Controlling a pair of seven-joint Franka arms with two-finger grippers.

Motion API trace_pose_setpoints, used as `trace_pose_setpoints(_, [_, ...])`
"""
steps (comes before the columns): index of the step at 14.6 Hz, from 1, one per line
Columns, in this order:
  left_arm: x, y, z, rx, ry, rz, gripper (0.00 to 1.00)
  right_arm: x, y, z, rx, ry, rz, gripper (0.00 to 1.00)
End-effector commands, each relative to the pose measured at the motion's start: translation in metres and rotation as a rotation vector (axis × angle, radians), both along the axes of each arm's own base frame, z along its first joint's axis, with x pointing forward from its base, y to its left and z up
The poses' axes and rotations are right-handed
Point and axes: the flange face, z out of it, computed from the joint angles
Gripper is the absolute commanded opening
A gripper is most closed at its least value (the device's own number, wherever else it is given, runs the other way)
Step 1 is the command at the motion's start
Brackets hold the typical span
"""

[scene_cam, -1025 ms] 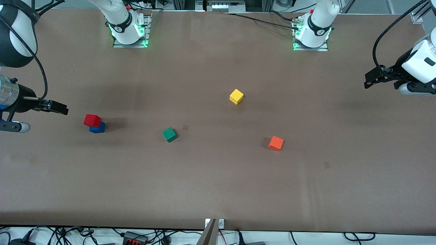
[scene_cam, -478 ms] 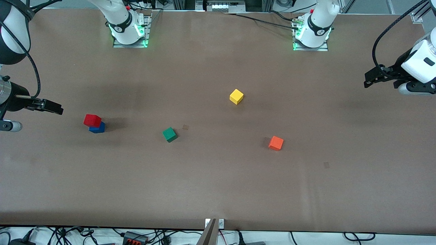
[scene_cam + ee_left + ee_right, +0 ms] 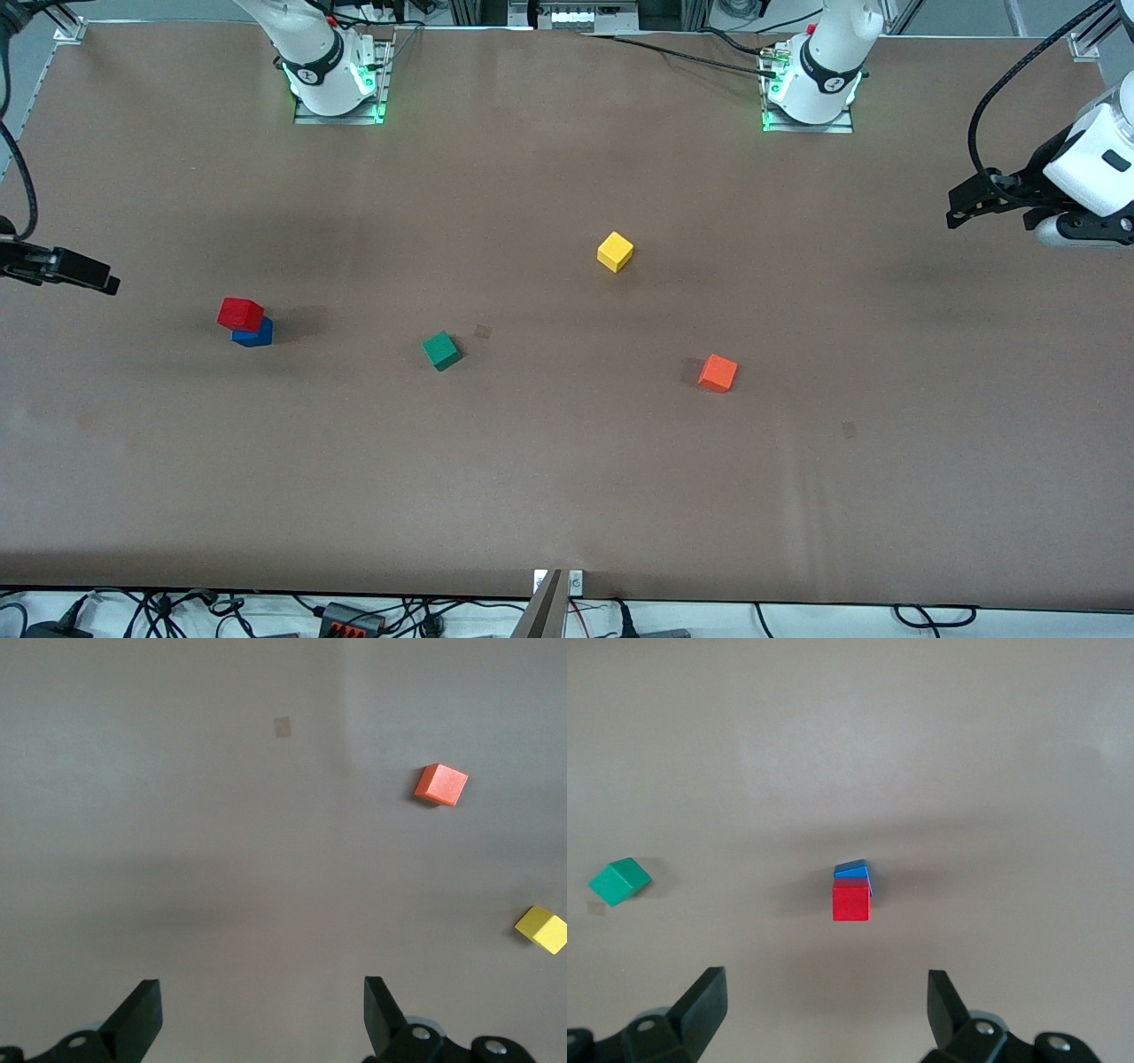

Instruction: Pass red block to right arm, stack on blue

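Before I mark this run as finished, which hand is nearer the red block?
Right. The right hand, open, is above the table's right-arm end, beside the red block that sits on the blue block. The left hand, open, waits at the left-arm end.

A robotics lab. Two white robot arm bases [image 3: 328,66] [image 3: 815,80], lit green at the foot, are bolted on metal plates along one edge of a wide brown tabletop [image 3: 567,496]. Black cables [image 3: 691,58] run across that edge, and more cables and a power strip [image 3: 354,618] lie on the floor under the near edge. Small coloured cubes, such as a yellow cube [image 3: 615,252], sit scattered on the tabletop as test pieces.
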Motion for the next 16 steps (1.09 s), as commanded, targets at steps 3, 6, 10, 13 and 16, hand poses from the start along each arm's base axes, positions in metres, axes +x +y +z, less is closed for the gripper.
trace_pose_setpoints(3, [0.001, -0.001, 0.006, 0.020, 0.005, 0.011, 1.00, -0.014, 0.001, -0.004, -0.006, 0.027, 0.026, 1.00])
trace_pose_setpoints(6, [0.001, 0.000, 0.006, 0.020, 0.005, 0.011, 1.00, -0.037, 0.005, -0.016, -0.017, -0.003, 0.040, 1.00])
trace_pose_setpoints(10, [0.001, 0.000, 0.006, 0.020, 0.005, 0.013, 1.00, -0.063, 0.010, -0.021, -0.024, 0.001, 0.043, 1.00])
trace_pose_setpoints(13, [0.001, 0.000, 0.006, 0.020, 0.005, 0.013, 1.00, -0.057, 0.010, -0.015, -0.027, -0.024, 0.046, 1.00])
trace_pose_setpoints(16, [0.001, 0.000, 0.006, 0.020, 0.005, 0.011, 1.00, -0.048, 0.009, 0.000, -0.019, -0.049, 0.048, 1.00])
